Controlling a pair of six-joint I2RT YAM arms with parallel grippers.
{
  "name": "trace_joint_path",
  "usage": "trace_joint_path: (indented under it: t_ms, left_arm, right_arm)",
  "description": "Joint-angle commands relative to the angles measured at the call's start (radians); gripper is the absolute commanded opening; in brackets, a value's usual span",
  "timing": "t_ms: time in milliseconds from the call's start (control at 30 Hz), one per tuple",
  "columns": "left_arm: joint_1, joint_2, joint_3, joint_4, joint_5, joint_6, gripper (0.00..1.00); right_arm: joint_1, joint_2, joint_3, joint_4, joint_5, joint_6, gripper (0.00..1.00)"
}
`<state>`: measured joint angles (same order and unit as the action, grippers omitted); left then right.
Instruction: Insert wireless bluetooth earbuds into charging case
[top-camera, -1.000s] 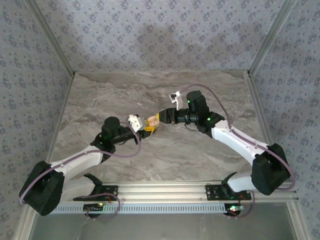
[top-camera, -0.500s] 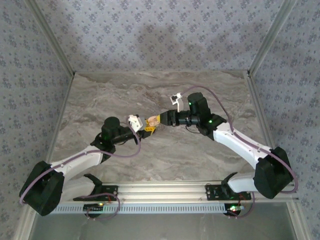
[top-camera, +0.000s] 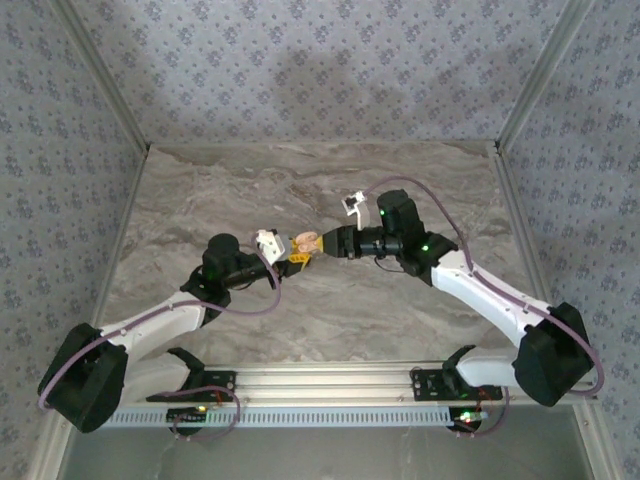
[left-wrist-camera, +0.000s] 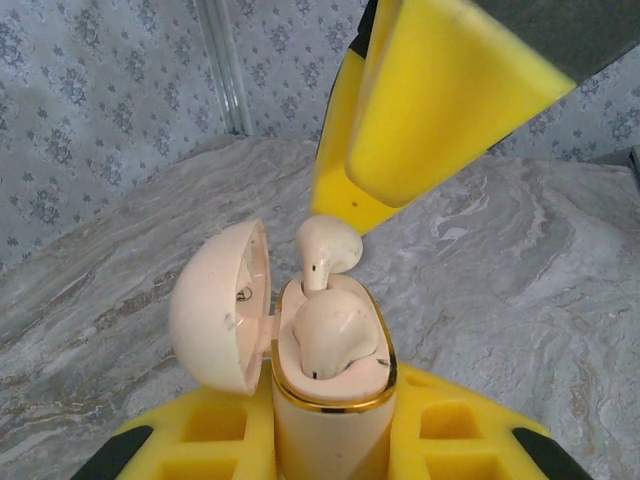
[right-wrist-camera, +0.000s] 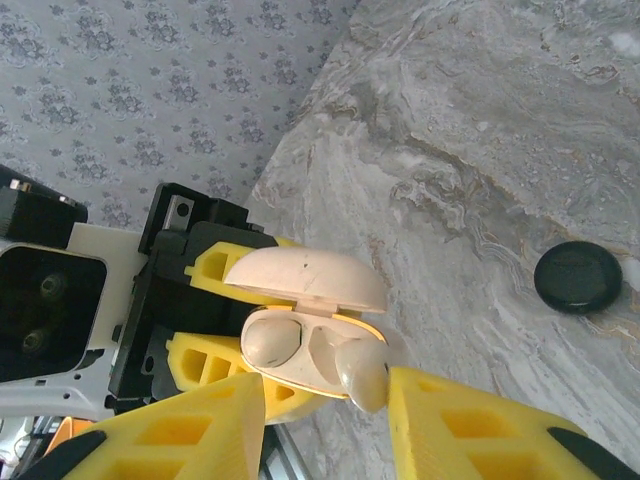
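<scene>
My left gripper (left-wrist-camera: 330, 445) is shut on the charging case (left-wrist-camera: 330, 400), a pale beige-pink case with a gold rim, held upright with its lid (left-wrist-camera: 215, 305) swung open. One pale earbud (left-wrist-camera: 335, 335) sits seated in the near slot. The second earbud (left-wrist-camera: 328, 250) stands stem-down in the far slot, its bud still above the rim. My right gripper (right-wrist-camera: 325, 400) hovers over the case with its yellow fingers spread. That earbud (right-wrist-camera: 365, 372) rests against the inner edge of one finger (right-wrist-camera: 450, 420) while the other stands well clear. From above, both grippers meet at the case (top-camera: 304, 242) mid-table.
A flat black round disc (right-wrist-camera: 579, 278) lies on the marble table (top-camera: 250, 190) beyond the case. Patterned walls enclose the table on three sides. The metal rail (top-camera: 330, 380) with both arm bases runs along the near edge.
My right arm has swung slightly, bringing its gripper a little sideways over the case, and its fingers have narrowed somewhat. The left arm and the case have stayed put.
</scene>
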<state>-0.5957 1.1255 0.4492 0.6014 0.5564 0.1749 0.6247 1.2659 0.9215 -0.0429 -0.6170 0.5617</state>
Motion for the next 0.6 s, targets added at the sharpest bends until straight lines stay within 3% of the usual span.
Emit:
trace_joint_path:
  t_ms: [0, 200, 567]
  left_arm:
    - [-0.001, -0.015, 0.014, 0.031, 0.006, 0.0, 0.02]
    - [-0.001, -0.015, 0.014, 0.031, 0.008, -0.002, 0.02]
    - [-0.001, -0.013, 0.014, 0.032, 0.01, -0.003, 0.02]
  right_arm:
    - [0.015, -0.024, -0.009, -0.038, -0.03, 0.008, 0.39]
    - [-0.002, -0.065, -0.011, -0.076, 0.023, -0.016, 0.45]
    - [-0.008, -0.018, 0.011, -0.023, 0.007, -0.014, 0.43]
